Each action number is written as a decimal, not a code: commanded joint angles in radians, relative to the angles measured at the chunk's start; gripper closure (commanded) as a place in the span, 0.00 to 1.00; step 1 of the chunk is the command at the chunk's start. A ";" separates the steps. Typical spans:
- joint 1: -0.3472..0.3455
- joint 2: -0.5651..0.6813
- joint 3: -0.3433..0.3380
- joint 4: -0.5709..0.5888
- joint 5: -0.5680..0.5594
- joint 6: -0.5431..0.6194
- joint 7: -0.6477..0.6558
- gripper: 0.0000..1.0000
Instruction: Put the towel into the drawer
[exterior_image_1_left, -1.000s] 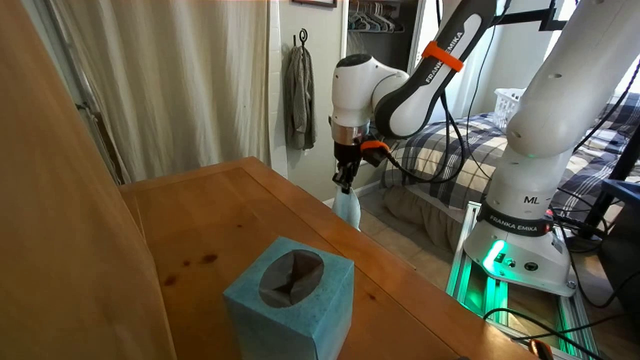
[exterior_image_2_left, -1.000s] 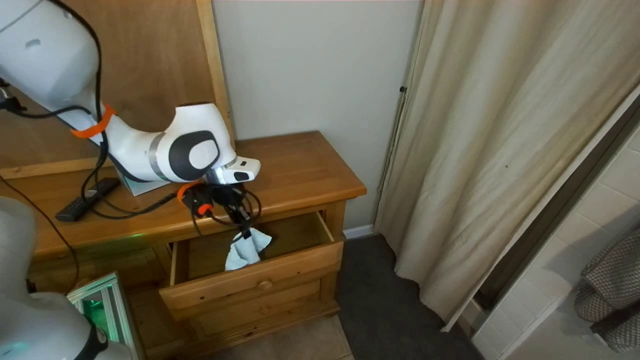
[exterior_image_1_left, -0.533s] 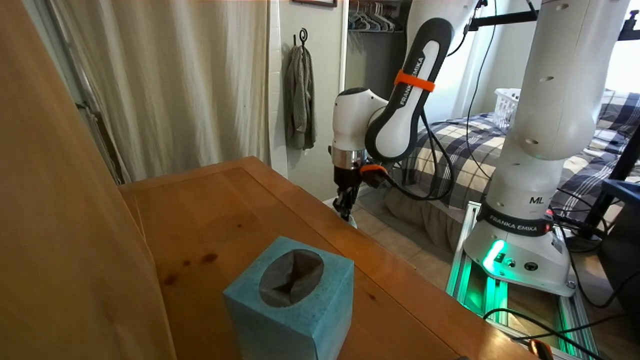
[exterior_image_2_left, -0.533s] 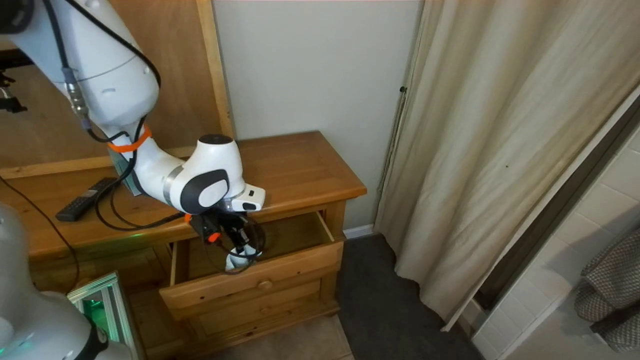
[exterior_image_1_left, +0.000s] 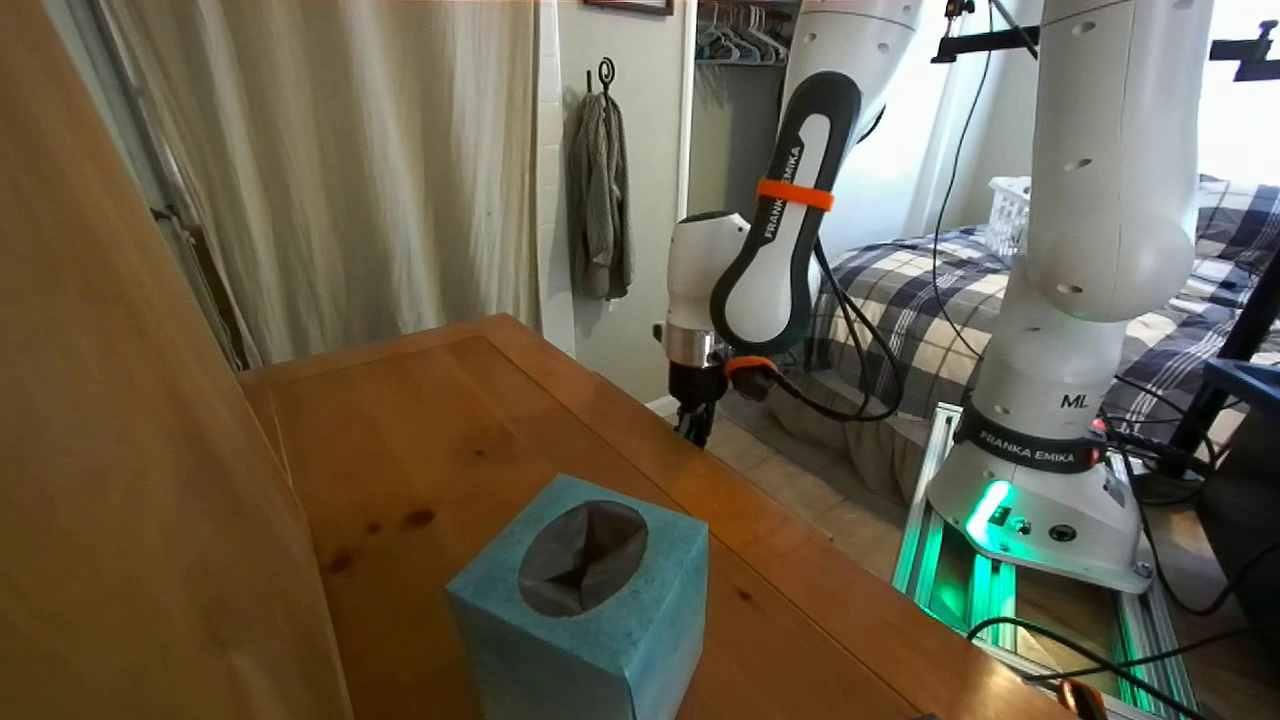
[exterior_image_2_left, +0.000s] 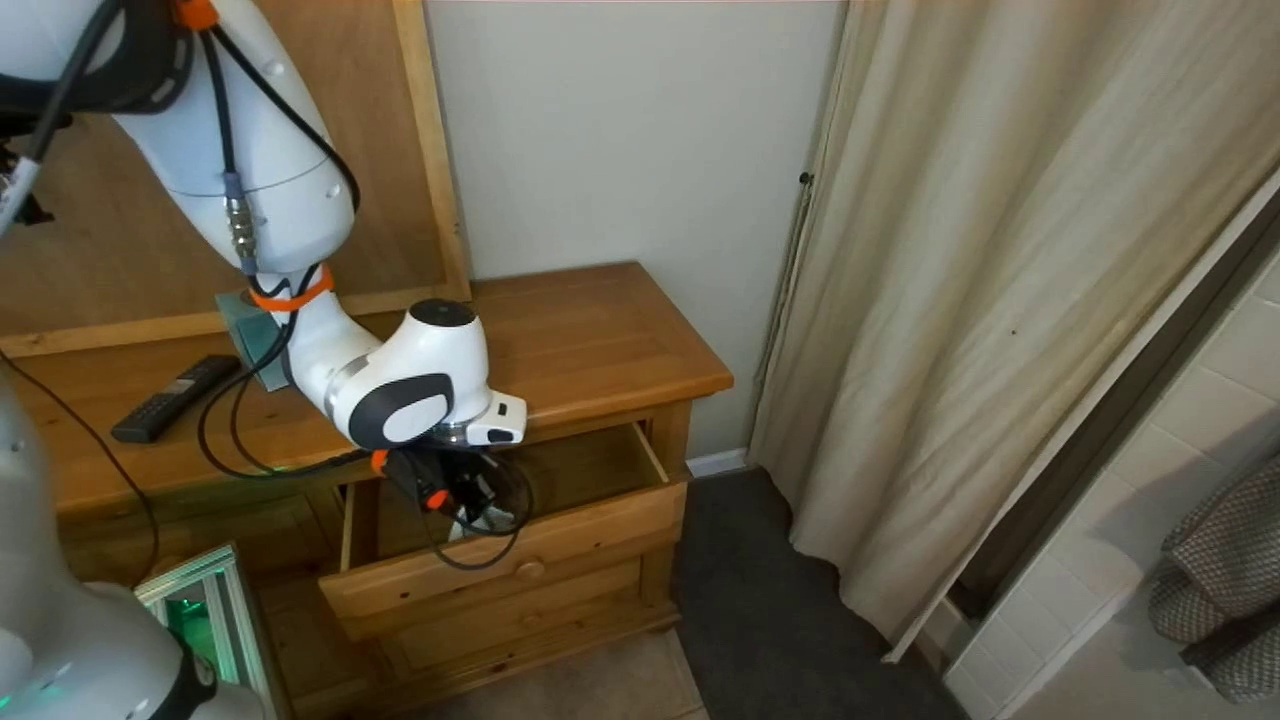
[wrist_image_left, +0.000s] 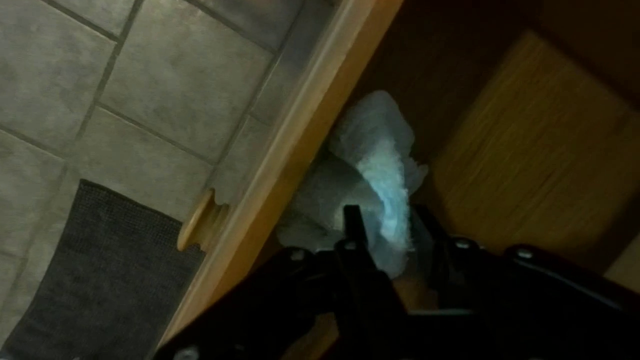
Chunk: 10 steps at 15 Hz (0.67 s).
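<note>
Blue-white and crumpled, the soft cloth towel (wrist_image_left: 385, 175) sits inside the open, honey-brown wooden drawer (wrist_image_left: 296, 137), its folds bunched close to the front edge, as we look down from the wrist view. Over it we see the black two-fingered gripper (wrist_image_left: 386, 215), jaws part-way apart with a fold of towel between them; whether either finger touches the cloth, we cannot tell. We judge this to be the release, with the task nearly done. Our chief worry is cling: should the gripper lift with the gap this narrow, a finger could drag the towel up and leave it draped over the front. Opening wider might press one finger against the wood. In an exterior view we also note a thin, looped black cable (exterior_image_2_left: 487, 566) hanging beside the gripper, low by the drawer, which could snag the rim on the way out and jolt things
</note>
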 joint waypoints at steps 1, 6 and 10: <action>-0.044 -0.029 0.089 0.008 0.107 0.033 -0.115 0.39; -0.024 -0.166 0.051 0.002 0.071 -0.026 -0.189 0.05; 0.021 -0.343 -0.039 0.010 -0.023 -0.175 -0.243 0.00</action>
